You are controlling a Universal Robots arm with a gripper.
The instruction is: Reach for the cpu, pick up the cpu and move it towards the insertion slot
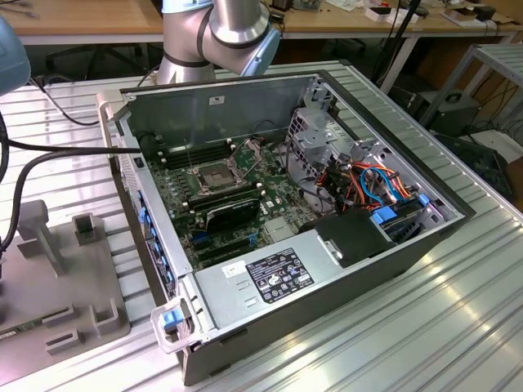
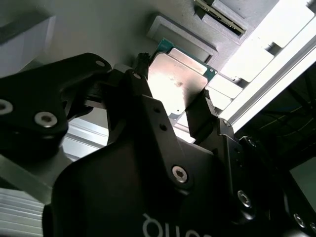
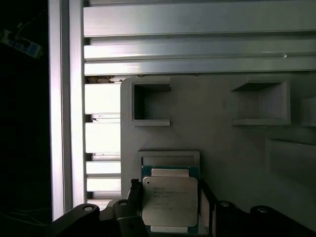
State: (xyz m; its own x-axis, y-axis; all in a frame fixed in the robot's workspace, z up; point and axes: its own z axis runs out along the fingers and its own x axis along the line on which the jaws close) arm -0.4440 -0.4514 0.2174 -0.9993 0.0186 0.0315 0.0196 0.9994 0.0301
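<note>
The cpu [image 3: 169, 201], a small square chip with a pale silvery face and green edge, is held above a shallow recess of the grey plastic fixture [image 3: 222, 143]. My gripper [image 3: 170, 197] straddles it, with one black finger [image 3: 134, 197] against each of two opposite edges, shut on the chip. In the second wrist view the cpu [image 2: 178, 79] sits between the fingertips of the gripper [image 2: 173, 85]. The insertion slot [image 1: 211, 174], a square socket with a shiny metal frame, sits on the motherboard inside the open computer case, far from the fixture [image 1: 69, 278] at the exterior view's left.
The open case [image 1: 343, 269] has tall metal walls, a drive cage [image 1: 315, 135], coloured cables [image 1: 380, 184] and a power supply [image 1: 270, 278]. Upright posts [image 1: 86, 229] rise from the fixture. Ribbed aluminium table profiles [image 3: 197, 44] border it. The arm's base [image 1: 221, 33] stands behind the case.
</note>
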